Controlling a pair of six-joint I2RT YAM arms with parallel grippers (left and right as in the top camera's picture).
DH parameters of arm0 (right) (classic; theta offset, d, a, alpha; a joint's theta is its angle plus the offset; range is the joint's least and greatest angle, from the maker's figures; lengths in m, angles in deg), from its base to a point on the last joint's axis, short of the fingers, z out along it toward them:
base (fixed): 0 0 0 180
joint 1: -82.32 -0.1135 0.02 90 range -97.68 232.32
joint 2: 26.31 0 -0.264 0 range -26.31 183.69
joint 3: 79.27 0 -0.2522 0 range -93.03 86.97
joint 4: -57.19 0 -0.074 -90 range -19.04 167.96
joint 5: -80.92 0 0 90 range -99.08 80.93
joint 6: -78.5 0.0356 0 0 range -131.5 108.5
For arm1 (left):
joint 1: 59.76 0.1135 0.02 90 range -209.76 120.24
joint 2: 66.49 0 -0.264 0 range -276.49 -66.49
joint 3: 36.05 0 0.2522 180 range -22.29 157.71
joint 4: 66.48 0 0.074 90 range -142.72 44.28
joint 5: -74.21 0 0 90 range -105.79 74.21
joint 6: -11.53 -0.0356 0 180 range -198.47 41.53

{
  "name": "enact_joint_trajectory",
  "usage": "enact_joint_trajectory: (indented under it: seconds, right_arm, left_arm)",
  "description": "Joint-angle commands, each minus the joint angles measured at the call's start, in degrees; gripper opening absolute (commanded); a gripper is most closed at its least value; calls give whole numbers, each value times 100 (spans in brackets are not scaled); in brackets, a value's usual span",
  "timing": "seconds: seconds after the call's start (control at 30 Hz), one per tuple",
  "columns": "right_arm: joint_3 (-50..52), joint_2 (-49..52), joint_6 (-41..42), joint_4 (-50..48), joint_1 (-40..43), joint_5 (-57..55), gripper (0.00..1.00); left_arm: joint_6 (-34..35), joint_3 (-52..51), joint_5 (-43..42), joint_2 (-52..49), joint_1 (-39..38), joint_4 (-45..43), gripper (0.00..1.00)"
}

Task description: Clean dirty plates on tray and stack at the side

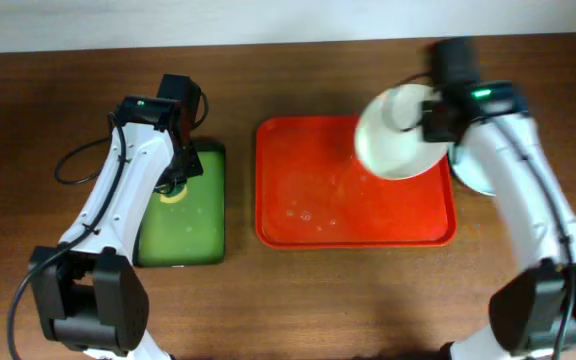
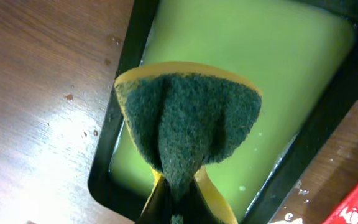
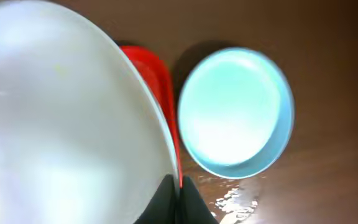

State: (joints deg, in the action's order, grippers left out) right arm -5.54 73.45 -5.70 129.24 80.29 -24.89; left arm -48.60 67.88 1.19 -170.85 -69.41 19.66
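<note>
Brown wood table, red tray; left tool tight on sponge, right tool tight on white plate

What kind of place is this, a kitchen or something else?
Probably a robot test bench staged for dishwashing, not a kitchen: brown wooden table, white round plate held over a large red rectangular plastic tray, green-and-yellow scrubbing sponge over a smaller green tray.

The large red rectangular plastic tray sits in the middle of the wooden bench, with the smaller green dark-rimmed tray just to its left. A round white plate hangs tilted over the red tray's far right corner, and a round pale blue plate lies on the bench just right of it. A green-faced scouring sponge hovers over the green tray.
</note>
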Motion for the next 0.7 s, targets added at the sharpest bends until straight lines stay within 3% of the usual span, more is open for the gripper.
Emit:
enact_joint_trajectory:
  seconds: [0.0, 0.1, 0.2, 0.27, 0.3, 0.33, 0.43, 0.47, 0.5, 0.53, 0.6, 0.67]
  right_arm:
    - [-59, 529, 48, 79, 1545, 1919, 4]
    - [-59, 1362, 70, -179, 3056, 2072, 4]
    - [-59, 1484, 70, -511, 3805, 2575, 4]
    - [-59, 1484, 68, -629, 3958, 2573, 4]
    - [-59, 1484, 68, -682, 3958, 2573, 14]
    - [-59, 1484, 68, -721, 3912, 2573, 17]
    - [-59, 1484, 66, -758, 3571, 2570, 17]
    - [-59, 1484, 63, -758, 3438, 2568, 32]
    - [-59, 1484, 63, -756, 3331, 2568, 35]
    - [-59, 1484, 66, -730, 3226, 2520, 34]
    - [-59, 1484, 74, -660, 3152, 1998, 7]
    - [-59, 1484, 647, -577, 3329, 1029, 4]
  left_arm:
    - [94, -127, 79, 13, 33, -83, 0]
    - [92, -127, 79, 13, 33, -122, 0]
    - [94, -129, 76, 13, 33, -184, 0]
    - [92, -131, 79, 13, 33, -188, 0]
    - [94, -131, 79, 13, 33, -190, 0]
    - [94, -131, 76, 13, 33, -192, 0]
    - [92, -133, 76, 13, 33, -214, 0]
    - [94, -133, 76, 13, 33, -216, 0]
    - [92, -133, 76, 13, 33, -216, 0]
    - [94, -133, 76, 13, 33, -223, 0]
    - [94, -157, 79, 13, 33, -229, 0]
    - [92, -262, 76, 13, 33, -302, 0]
